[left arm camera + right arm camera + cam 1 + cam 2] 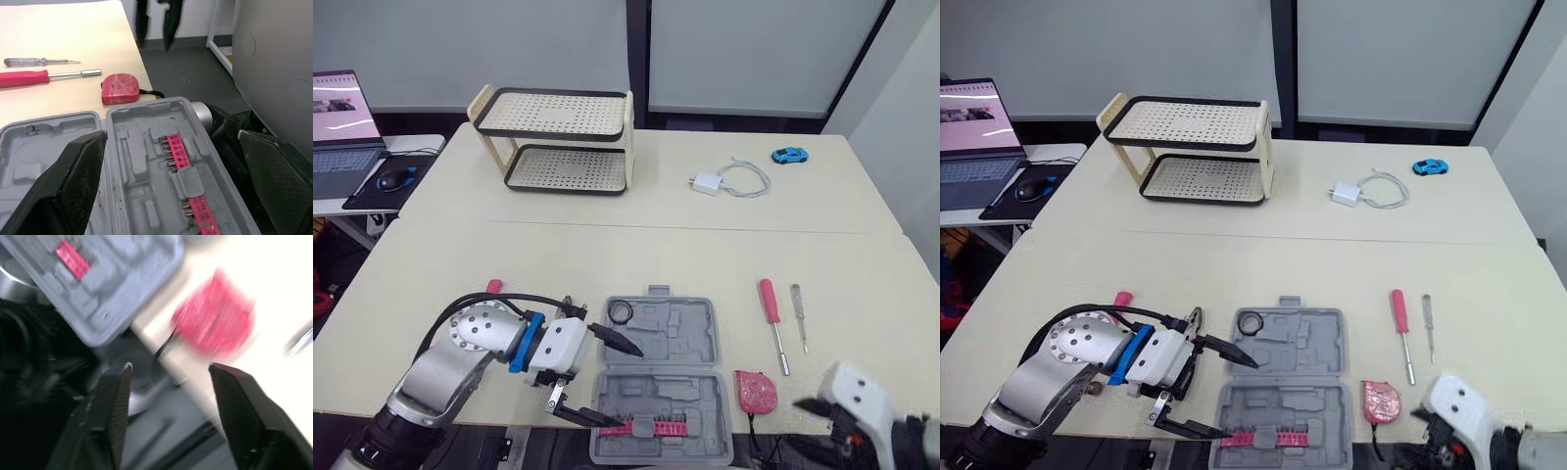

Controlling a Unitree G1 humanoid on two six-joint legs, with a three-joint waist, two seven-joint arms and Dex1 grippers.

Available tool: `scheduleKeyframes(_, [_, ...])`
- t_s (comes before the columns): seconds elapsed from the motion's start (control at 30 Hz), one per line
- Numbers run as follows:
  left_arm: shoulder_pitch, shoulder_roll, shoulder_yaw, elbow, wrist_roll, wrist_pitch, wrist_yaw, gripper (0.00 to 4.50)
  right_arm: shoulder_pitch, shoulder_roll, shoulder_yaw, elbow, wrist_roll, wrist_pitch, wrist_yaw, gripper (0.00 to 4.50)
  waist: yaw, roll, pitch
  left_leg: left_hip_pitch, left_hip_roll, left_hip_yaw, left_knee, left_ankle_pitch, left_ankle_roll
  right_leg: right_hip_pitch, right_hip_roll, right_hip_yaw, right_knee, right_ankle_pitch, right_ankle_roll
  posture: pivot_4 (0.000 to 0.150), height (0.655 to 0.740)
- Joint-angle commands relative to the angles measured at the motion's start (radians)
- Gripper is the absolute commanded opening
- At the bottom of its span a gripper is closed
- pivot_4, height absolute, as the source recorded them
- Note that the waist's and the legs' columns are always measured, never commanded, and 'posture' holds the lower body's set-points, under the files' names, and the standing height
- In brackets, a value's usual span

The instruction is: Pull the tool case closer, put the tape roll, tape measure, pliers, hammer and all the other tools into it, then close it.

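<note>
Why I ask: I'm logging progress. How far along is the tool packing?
Done: the case lies open at the near edge of the table, with the tape roll inside. In hand: the open left gripper is at the case's left side; the open right gripper hangs by the tape measure. Left: that, the pink screwdriver, the thin screwdriver, the pliers and the hammer, then closing.

A two-tier perforated rack point(555, 116) stands upright at the far left of the cream table point(607, 245). A white charger point(705, 183) (cable looped beside it) lies to the right of the rack, and a blue toy car point(790, 155) sits further right, near the far edge. On a separate side desk point(419, 144) to the left are an open laptop point(340, 132) and a computer mouse point(397, 178) on a dark mouse pad point(370, 198).
</note>
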Motion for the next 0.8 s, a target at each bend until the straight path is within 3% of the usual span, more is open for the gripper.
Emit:
scheduleKeyframes(0.03, [0.005, 0.01, -0.003, -0.039, -0.017, 0.008, 0.009, 4.5, -0.077, -0.029, 0.047, 0.137, -0.129, -0.265, 0.119, 3.72, 0.002, -0.001, 0.0, 0.0, 0.0, 0.0, 0.0, 0.0, 0.0, 0.0, 0.0, 0.0, 0.0, 0.0, 0.0, 0.15, 0.735])
scheduleKeyframes(0.1, [0.009, 0.012, -0.004, -0.047, -0.018, 0.012, 0.012, 4.5, -0.135, -0.043, 0.114, 0.226, -0.188, -0.383, 0.171, 4.42, 0.007, -0.002, 0.0, -0.001, 0.0, 0.001, 0.0, 0.0, 0.0, 0.0, -0.001, 0.0, -0.001, 0.0, 0.0, 0.15, 0.735])
scheduleKeyframes(0.13, [0.011, 0.012, -0.004, -0.052, -0.018, 0.014, 0.015, 4.5, -0.164, -0.047, 0.151, 0.271, -0.221, -0.443, 0.19, 4.47, 0.009, -0.002, 0.001, -0.001, 0.0, 0.001, 0.0, 0.0, 0.0, 0.0, -0.001, 0.0, -0.001, 0.002, -0.004, 0.15, 0.735])
scheduleKeyframes(0.37, [0.04, 0.033, 0.005, -0.09, -0.026, 0.028, 0.025, 4.5, -0.326, -0.058, 0.385, 0.496, -0.381, -0.682, 0.29, 4.47, 0.013, 0.0, 0.001, 0.0, 0.0, 0.001, 0.0, 0.0, 0.0, 0.0, -0.001, 0.0, 0.0, 0.003, -0.005, 0.15, 0.735])
scheduleKeyframes(0.8, [0.042, 0.034, -0.01, -0.081, -0.014, 0.019, 0.022, 4.5, -0.491, 0.006, 0.547, 0.628, -0.488, -0.683, 0.274, 4.47, 0.014, 0.0, 0.001, 0.0, 0.0, 0.001, 0.0, 0.0, 0.0, 0.0, -0.001, 0.0, 0.0, 0.003, -0.005, 0.15, 0.735])
